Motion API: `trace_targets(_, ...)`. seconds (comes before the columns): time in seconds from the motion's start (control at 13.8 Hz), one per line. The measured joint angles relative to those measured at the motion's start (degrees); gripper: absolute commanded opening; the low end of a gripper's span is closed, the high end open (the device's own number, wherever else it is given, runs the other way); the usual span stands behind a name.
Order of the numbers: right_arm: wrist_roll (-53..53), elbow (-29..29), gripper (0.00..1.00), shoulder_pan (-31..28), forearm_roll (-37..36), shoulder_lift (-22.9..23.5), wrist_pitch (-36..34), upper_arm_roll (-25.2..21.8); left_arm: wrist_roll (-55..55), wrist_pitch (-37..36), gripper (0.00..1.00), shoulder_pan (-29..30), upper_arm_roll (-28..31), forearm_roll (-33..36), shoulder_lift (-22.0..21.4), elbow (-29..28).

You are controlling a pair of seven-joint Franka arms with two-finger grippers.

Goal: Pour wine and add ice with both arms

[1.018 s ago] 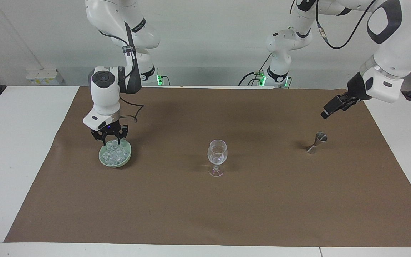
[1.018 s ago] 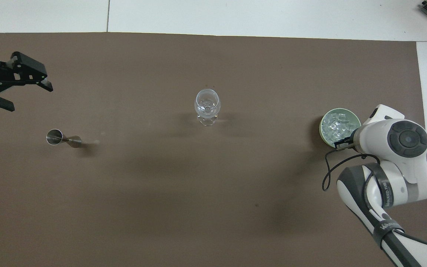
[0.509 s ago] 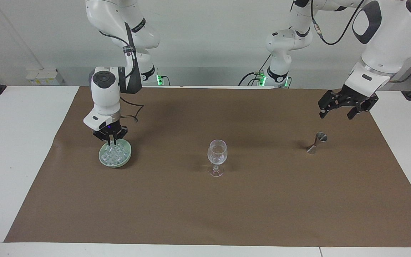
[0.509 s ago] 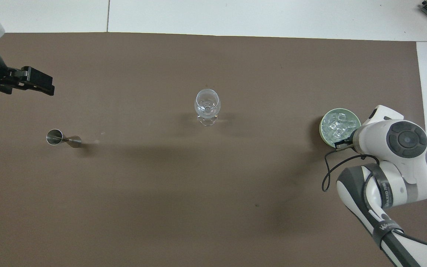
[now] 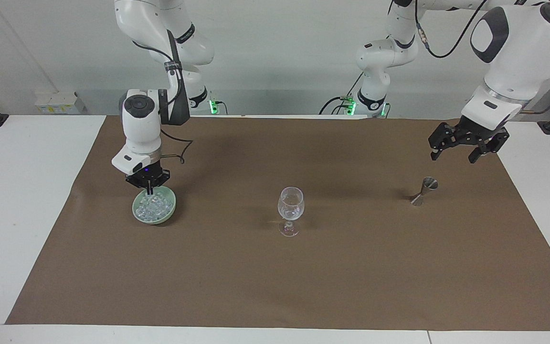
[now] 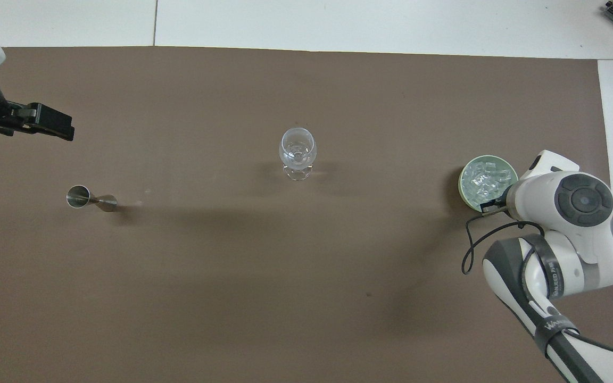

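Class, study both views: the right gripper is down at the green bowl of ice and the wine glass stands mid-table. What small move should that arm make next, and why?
Probably a short, straight lift. The right gripper is shut, its tips in the ice heaped in the green bowl, though a held cube cannot be made out. Rising clears the rim before crossing to the wine glass. The left gripper waits open above the jigger.

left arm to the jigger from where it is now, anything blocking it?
Probably not. The left pincer hangs open in the air over bare mat, close to the upright jigger. Nothing stands between them; the wine glass is well off toward mid-table.
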Motion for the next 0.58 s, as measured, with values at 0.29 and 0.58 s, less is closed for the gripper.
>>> trace_targets(0.29, 0.0, 0.6, 0.2, 0.0, 0.0, 1.0, 0.2, 0.1, 0.0, 0.0, 1.0, 0.8, 0.2, 0.0, -0.1, -0.2)
trace_targets(0.58, 0.0, 0.9, 0.29, 0.0, -0.1, 1.2, 0.2, 0.1, 0.0, 0.0, 1.0, 0.8, 0.2, 0.0, -0.1, -0.2)
